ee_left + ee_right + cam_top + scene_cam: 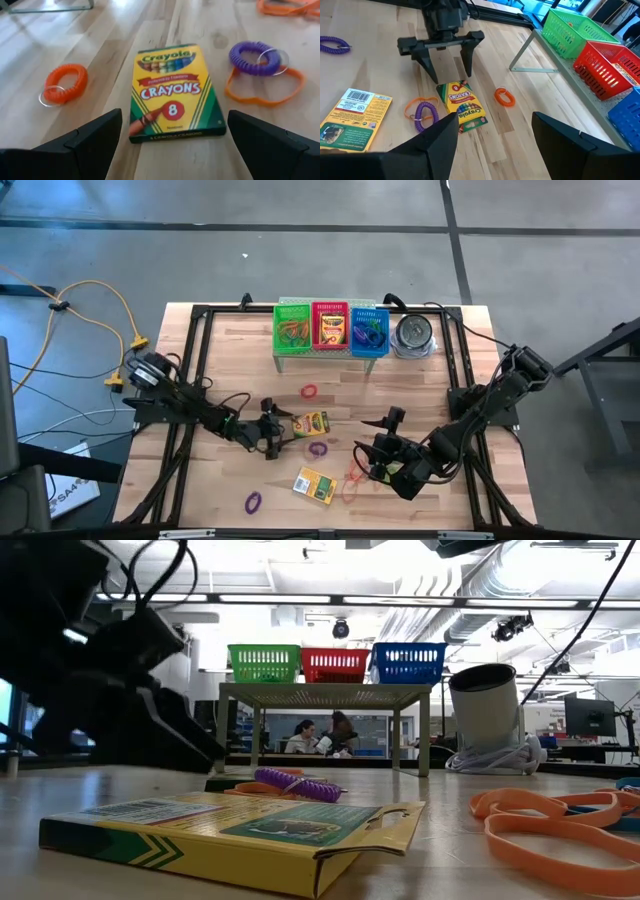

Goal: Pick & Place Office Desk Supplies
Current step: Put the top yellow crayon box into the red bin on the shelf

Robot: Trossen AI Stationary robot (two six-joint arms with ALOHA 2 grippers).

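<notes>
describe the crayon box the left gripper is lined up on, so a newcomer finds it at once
Mid-table, in front of the basket shelf, the open left gripper faces a crayon box. It lies label-up showing "CRAYONS 8", whereas the other crayon box, nearer the table's front edge, lies barcode side up.

Green, red and blue baskets on a rack beside a metal tin.

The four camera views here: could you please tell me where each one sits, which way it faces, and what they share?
High view: overhead, straight down on the table; both arms show, left gripper and right gripper, both open.
Low view: at tabletop height, level towards the three baskets on their stand; a blurred dark arm part at the picture's left.
Left wrist view: past its own fingers at a face-up crayon box.
Right wrist view: past its own fingers towards the left gripper.
Shared: both wrist views and the high view show that crayon box.
</notes>
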